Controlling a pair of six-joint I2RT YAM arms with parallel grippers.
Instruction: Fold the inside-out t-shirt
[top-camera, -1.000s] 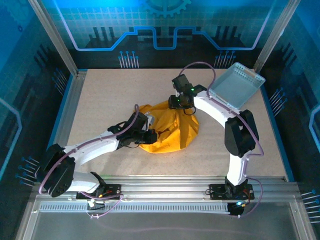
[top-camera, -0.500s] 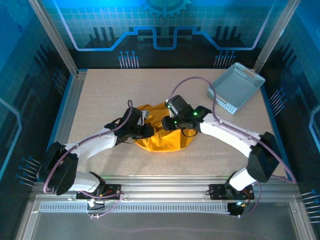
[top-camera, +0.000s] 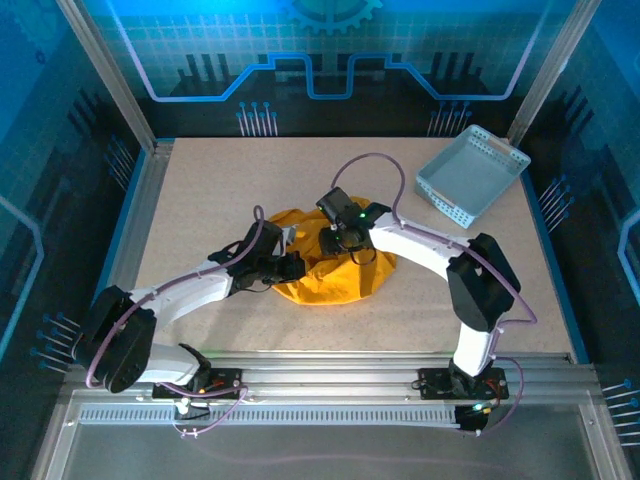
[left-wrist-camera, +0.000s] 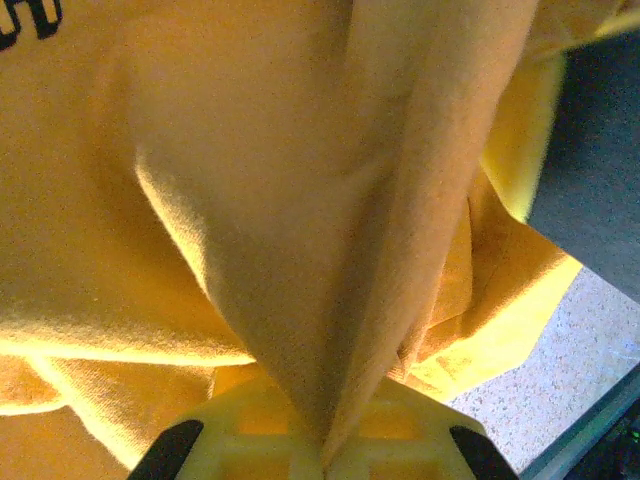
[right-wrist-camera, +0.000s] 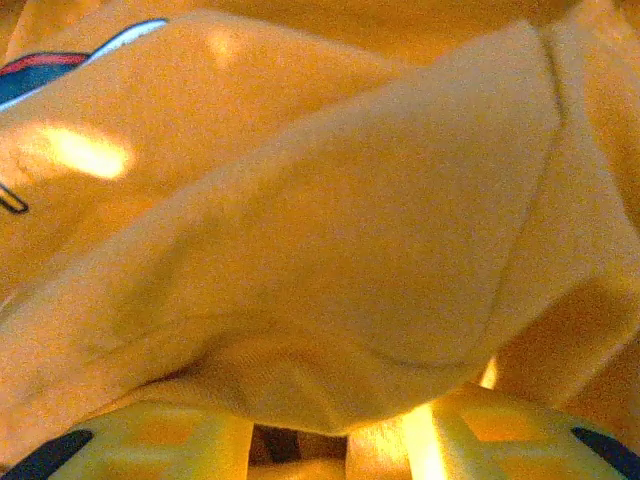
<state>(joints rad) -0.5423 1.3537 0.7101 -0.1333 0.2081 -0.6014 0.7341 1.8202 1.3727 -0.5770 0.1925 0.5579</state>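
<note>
The inside-out t-shirt (top-camera: 345, 283) lies as a crumpled mustard-yellow heap at the table's middle. My left gripper (top-camera: 297, 266) is at the heap's left edge, and in the left wrist view it (left-wrist-camera: 325, 462) is shut on a raised fold of the t-shirt (left-wrist-camera: 330, 230) that runs up from the jaws. My right gripper (top-camera: 336, 240) presses into the heap's far side. In the right wrist view its jaws (right-wrist-camera: 300, 440) stand apart, and yellow cloth (right-wrist-camera: 330, 270) drapes over them and bulges into the gap. A bit of dark print (right-wrist-camera: 40, 75) shows at the upper left there.
A pale blue-grey perforated basket (top-camera: 470, 176) stands at the back right, tilted on the table. Bare speckled tabletop (top-camera: 210, 190) surrounds the heap. Metal frame rails (top-camera: 130, 215) border the table's sides and near edge.
My right arm swung from the heap's back edge toward the near side and down into the cloth, and its jaws narrowed a little. The left gripper stayed shut on the fold and barely shifted.
</note>
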